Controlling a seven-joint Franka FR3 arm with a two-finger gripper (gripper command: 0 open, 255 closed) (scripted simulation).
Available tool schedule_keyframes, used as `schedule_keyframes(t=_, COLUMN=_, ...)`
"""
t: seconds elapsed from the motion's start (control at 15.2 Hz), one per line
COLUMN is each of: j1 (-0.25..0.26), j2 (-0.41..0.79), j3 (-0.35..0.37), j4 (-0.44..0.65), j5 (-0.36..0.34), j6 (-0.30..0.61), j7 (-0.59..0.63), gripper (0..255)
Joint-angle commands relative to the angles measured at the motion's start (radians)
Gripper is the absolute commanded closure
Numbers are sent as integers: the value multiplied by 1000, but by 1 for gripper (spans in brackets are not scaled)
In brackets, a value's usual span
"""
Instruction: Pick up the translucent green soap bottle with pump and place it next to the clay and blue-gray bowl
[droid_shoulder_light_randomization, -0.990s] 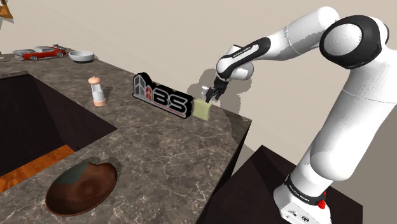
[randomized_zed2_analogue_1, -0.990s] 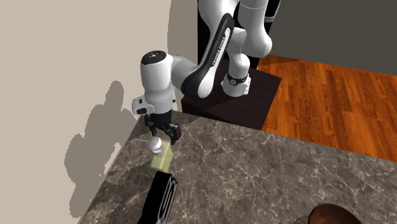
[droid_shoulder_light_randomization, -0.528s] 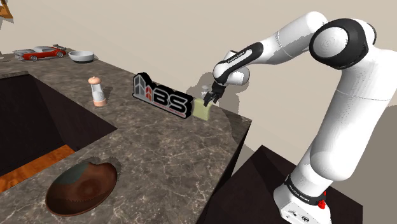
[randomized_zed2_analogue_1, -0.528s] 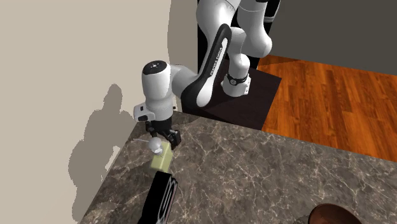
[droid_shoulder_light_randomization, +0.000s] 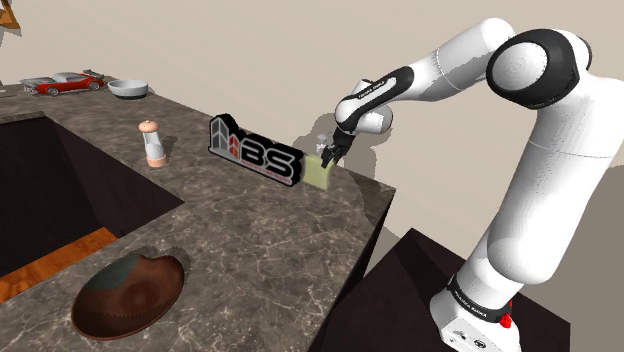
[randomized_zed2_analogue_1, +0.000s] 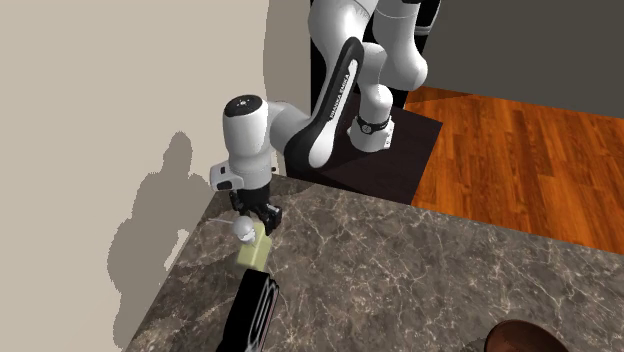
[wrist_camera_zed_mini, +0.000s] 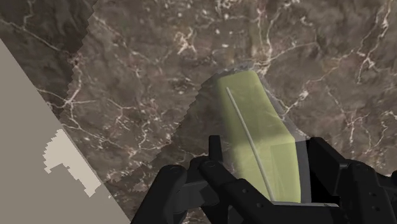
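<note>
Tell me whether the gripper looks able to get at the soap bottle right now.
Probably yes. The gripper is right at the soap bottle's top, with nothing between them. The sign stands beside the bottle on the counter, not across the gripper's way down.

The arm (droid_shoulder_light_randomization: 545, 170) is rounded white shells with dark caps at the joints, a black band with white lettering and a small red spot near its base. The gripper (droid_shoulder_light_randomization: 327, 153) is all black and angular, dotted with small screw heads.
</note>
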Motion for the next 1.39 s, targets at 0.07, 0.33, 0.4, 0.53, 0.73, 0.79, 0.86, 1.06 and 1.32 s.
schedule_keyframes(t=0.07, j1=0, j2=1, j3=0, j4=-1, j5=0, j6=0, j7=0, gripper=255)
schedule_keyframes(t=0.33, j1=1, j2=0, j3=0, j4=-2, j5=-1, j6=0, j7=1, gripper=255)
schedule_keyframes(t=0.4, j1=0, j2=2, j3=1, j4=0, j5=0, j6=1, j7=0, gripper=255)
schedule_keyframes(t=0.53, j1=2, j2=-16, j3=-3, j4=6, j5=-14, j6=-23, j7=13, gripper=255)
schedule_keyframes(t=0.73, j1=5, j2=-42, j3=-8, j4=18, j5=-35, j6=-58, j7=31, gripper=255)
schedule_keyframes(t=0.79, j1=5, j2=-51, j3=-10, j4=22, j5=-42, j6=-70, j7=37, gripper=255)
schedule_keyframes(t=0.86, j1=6, j2=-59, j3=-11, j4=27, j5=-48, j6=-82, j7=43, gripper=255)
schedule_keyframes(t=1.06, j1=7, j2=-82, j3=-14, j4=42, j5=-66, j6=-118, j7=59, gripper=255)
schedule_keyframes(t=1.32, j1=7, j2=-110, j3=-16, j4=65, j5=-86, j6=-167, j7=78, gripper=255)
